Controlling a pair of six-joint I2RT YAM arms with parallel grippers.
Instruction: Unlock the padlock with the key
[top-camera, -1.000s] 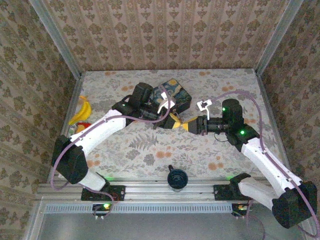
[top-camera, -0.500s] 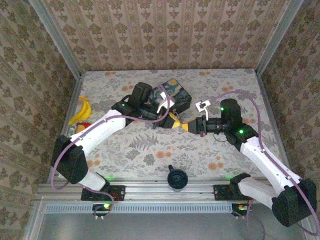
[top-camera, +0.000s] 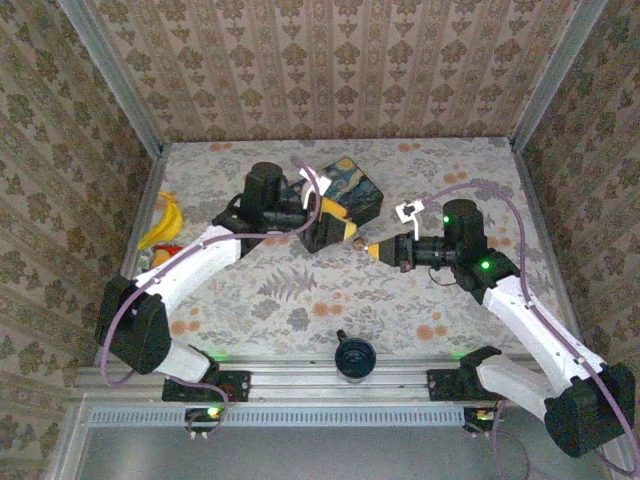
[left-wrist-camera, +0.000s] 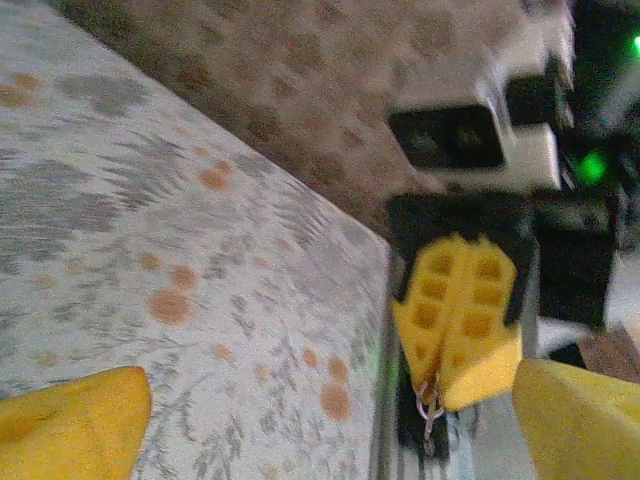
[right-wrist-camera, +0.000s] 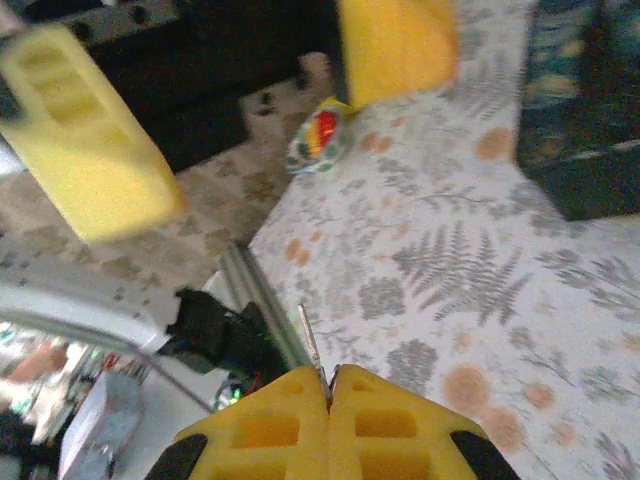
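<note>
yellow pads: the right end effector has its two yellow pads pressed flat together, nipping a thin silver key whose shaft sticks out past the tips.
left end effector: spread wide, its yellow fingers at either edge of its own wrist view with nothing between them.
padlock: too small to place with certainty in these views; my guess is that it lies by the dark blue painted box, close to the left end effector.
key axis: in the overhead view the shaft runs along the right end effector's own line. it points left across the floral surface at the left end effector, which faces it from close by.
nearer arm: the left is just beside the box; the right sits a little nearer the bases, with the key between the two.
step in hand: the left end effector has just let go of the key and is drawing back, leaving it to the right. the lock has first to be found and steadied, so the task looks early.
risk: the key is slim and seems pinched by its end alone, so it could swivel in the pads on contact.
writing: no brand or label can be read; the box bears only swirling sky paint.
also there: bananas at the left edge, well apart.
</note>
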